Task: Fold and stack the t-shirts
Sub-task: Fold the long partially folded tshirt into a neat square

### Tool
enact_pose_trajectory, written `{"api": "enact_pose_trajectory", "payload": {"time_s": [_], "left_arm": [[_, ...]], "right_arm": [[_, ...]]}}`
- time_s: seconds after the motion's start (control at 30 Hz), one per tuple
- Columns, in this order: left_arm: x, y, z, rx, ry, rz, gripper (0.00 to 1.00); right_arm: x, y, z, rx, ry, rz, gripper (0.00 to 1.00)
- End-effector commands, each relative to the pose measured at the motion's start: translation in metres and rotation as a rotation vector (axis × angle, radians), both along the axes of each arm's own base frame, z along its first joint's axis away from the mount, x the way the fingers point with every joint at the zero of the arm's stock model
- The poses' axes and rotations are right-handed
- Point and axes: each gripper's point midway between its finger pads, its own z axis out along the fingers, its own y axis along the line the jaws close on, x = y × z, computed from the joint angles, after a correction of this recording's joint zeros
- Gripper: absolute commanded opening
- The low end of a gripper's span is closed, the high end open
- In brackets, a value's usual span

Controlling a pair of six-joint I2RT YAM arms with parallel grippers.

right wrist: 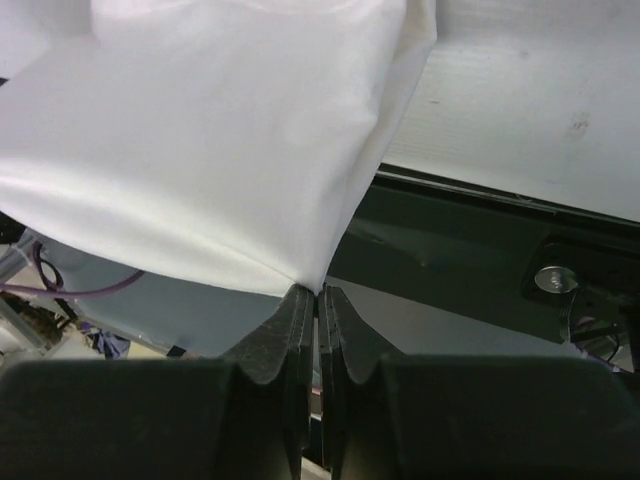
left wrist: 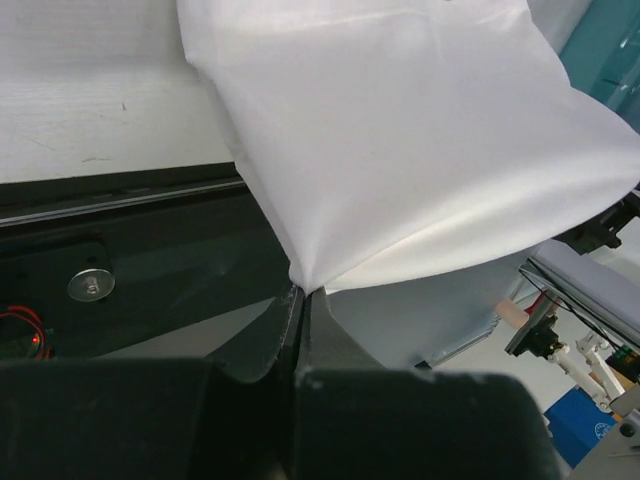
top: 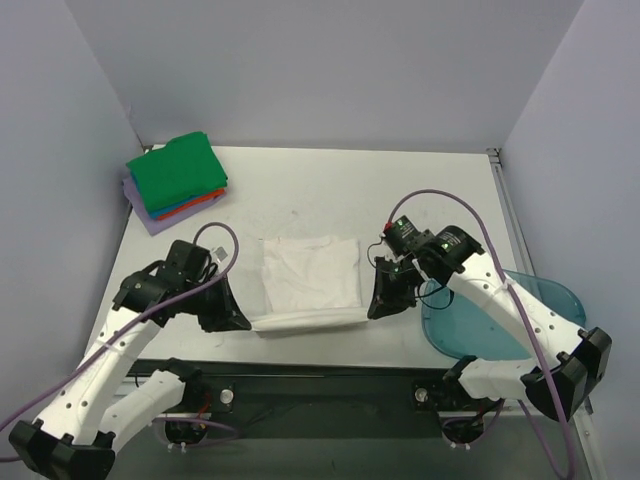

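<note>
The left end effector (left wrist: 300, 292) is pressed together, pinching the near left corner of the white t-shirt (top: 310, 275), and the cloth fans out taut from the pinch. The right end effector (right wrist: 318, 290) is clamped the same way on the near right corner. The shirt lies partly folded at the middle of the surface (top: 420, 190), its near edge stretched between the two arms. A stack of folded t-shirts (top: 178, 178) sits at the far left corner, green on top, with only the edges of red-orange, blue and lavender ones showing. The right arm covers part of the translucent blue bin (top: 555, 295). From above, both pinch points are visible at the fingertips.
</note>
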Motion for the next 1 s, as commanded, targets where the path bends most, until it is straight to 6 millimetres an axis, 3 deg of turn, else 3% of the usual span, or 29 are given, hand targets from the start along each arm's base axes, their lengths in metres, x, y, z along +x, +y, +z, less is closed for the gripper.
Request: {"api": "enact_pose_trajectory", "payload": {"time_s": [0.0,0.2,0.53,0.73,0.77,0.97], "left_arm": [[0.022,0.002,0.003,0.055,-0.034,-0.009,0.00],[0.066,-0.012,0.009,0.033,-0.099,-0.038,0.00],[0.134,-0.018,0.009,0.008,-0.145,-0.014,0.00],[0.175,-0.024,-0.001,-0.039,-0.141,-0.001,0.00],[0.183,-0.024,-0.009,-0.039,-0.126,0.005,0.00],[0.216,-0.020,-0.029,-0.033,-0.099,0.014,0.00]], "right_arm": [[0.011,-0.025,-0.002,-0.170,-0.002,-0.041,0.00],[0.052,-0.018,0.011,-0.191,-0.074,-0.064,0.00],[0.124,-0.013,0.015,-0.222,-0.122,-0.073,0.00],[0.167,-0.009,0.007,-0.242,-0.134,-0.060,0.00],[0.177,-0.006,0.012,-0.232,-0.153,-0.064,0.00],[0.220,0.000,-0.004,-0.265,-0.164,-0.068,0.00]]}}
